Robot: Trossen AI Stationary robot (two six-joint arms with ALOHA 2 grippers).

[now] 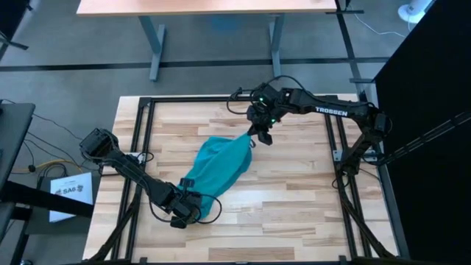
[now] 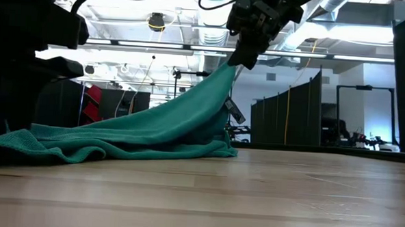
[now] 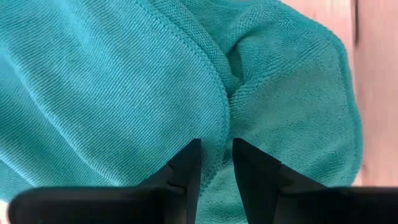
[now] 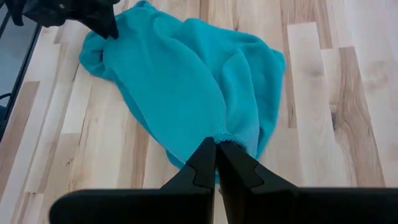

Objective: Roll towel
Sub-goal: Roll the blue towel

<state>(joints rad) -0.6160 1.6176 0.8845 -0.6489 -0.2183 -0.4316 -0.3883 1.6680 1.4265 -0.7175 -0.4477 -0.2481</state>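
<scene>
The teal towel (image 1: 217,165) lies bunched in the middle of the wooden table, running from near left to far right. My right gripper (image 1: 259,136) is shut on its far end and holds that end raised, so the cloth slopes up from the table (image 2: 188,120). My left gripper (image 1: 193,206) is down at the towel's near end, slightly open over it. In the right wrist view the towel (image 4: 186,81) spreads away toward the left gripper (image 4: 102,22). My left gripper holds its two fingers apart over a hemmed edge of the towel (image 3: 217,118), at the towel's near end. That end rests low on the table. One layer or several, I cannot tell. My right gripper pinches a gathered bunch at the towel's far end (image 4: 227,134) between its shut fingers, coming from above. This end is lifted clear, and the cloth hangs down in a slope from the fingers (image 2: 240,57), its lower part lying on the table (image 2: 119,147).
A black metal frame (image 1: 140,110) runs around the tabletop. Bare wood lies to the right of the towel (image 1: 294,191) and along the near edge. A desk (image 1: 213,7) stands beyond the far edge.
</scene>
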